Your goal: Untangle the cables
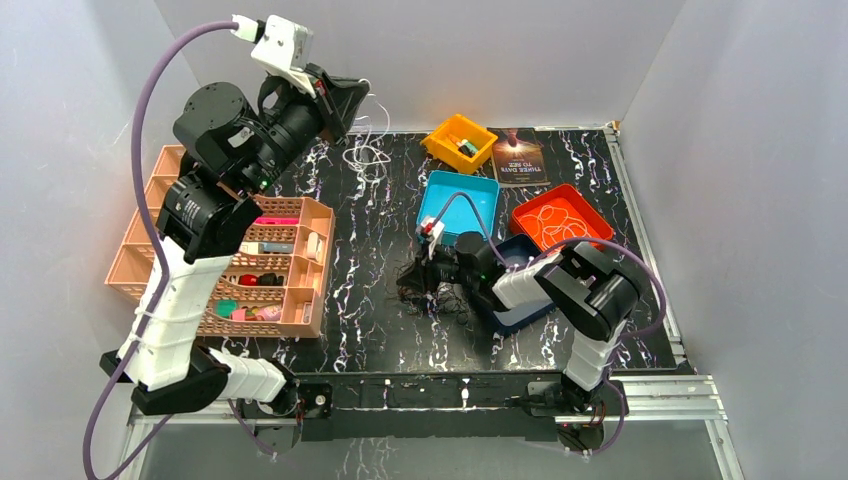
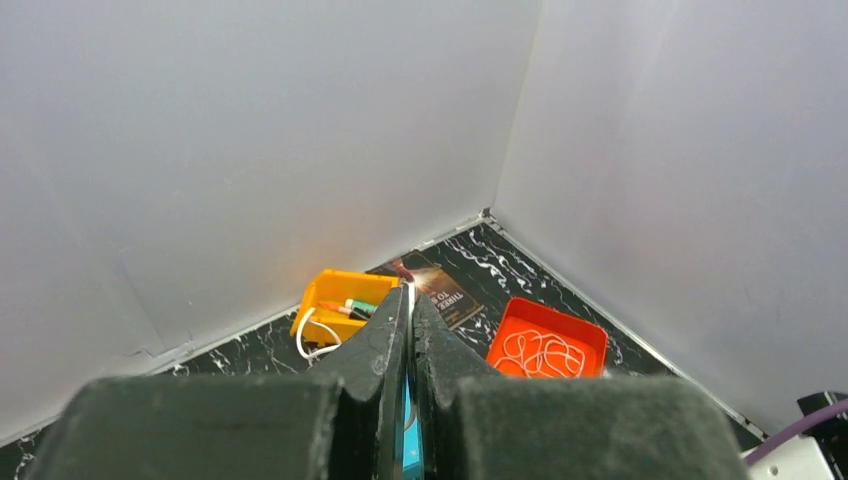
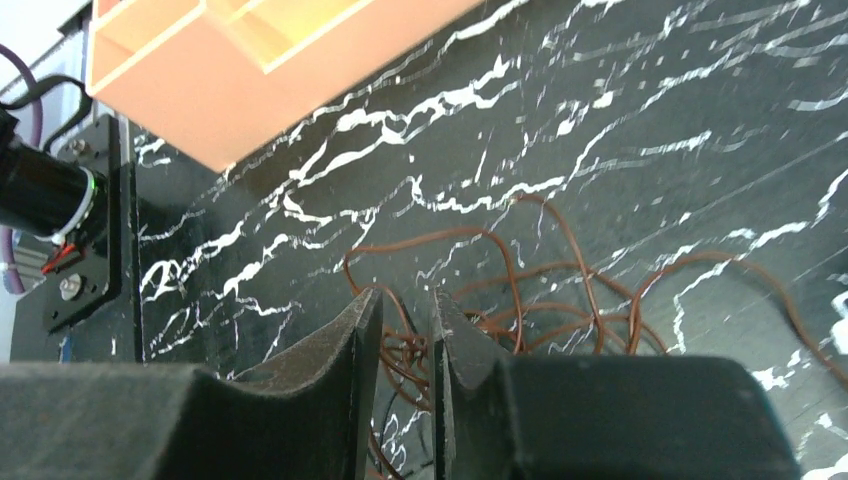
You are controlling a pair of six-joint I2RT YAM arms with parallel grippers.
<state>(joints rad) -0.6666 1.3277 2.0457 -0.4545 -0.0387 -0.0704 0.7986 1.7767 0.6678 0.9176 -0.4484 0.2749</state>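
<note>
The left tool (image 2: 410,300) is raised high near the back wall, its 2 fingers pressed almost together with only a sliver of gap, clamped on the white cable (image 1: 366,152). That cable hangs from the tips in thin loops down to the far part of the worktop (image 1: 370,330). The right tool (image 3: 407,300) lies low over the middle of the worktop, its fingers partly closed just over a bunch of strands of the reddish-brown cable (image 3: 402,352), with the worktop showing through the narrow gap between them. From there the brown strands spread in wide curls to the right across the black, white-veined surface. In the top view this tool sits at the left edge of a dark clump of cables (image 1: 440,297), which rests on the worktop just in front of the arm and well apart from the white loops at the back. Just behind the right arm stands a teal tray (image 1: 480,182), and a dark blue tray (image 1: 520,316) lies partly under the arm. Farther right is a red tray (image 1: 575,188) holding pale loops, and at the back edge a yellow-orange bin (image 1: 445,131) sits beside a dark book (image 1: 518,158). On the left side of the worktop, under the left arm, is a peach organiser (image 1: 312,216) with several compartments of small coloured items.
</note>
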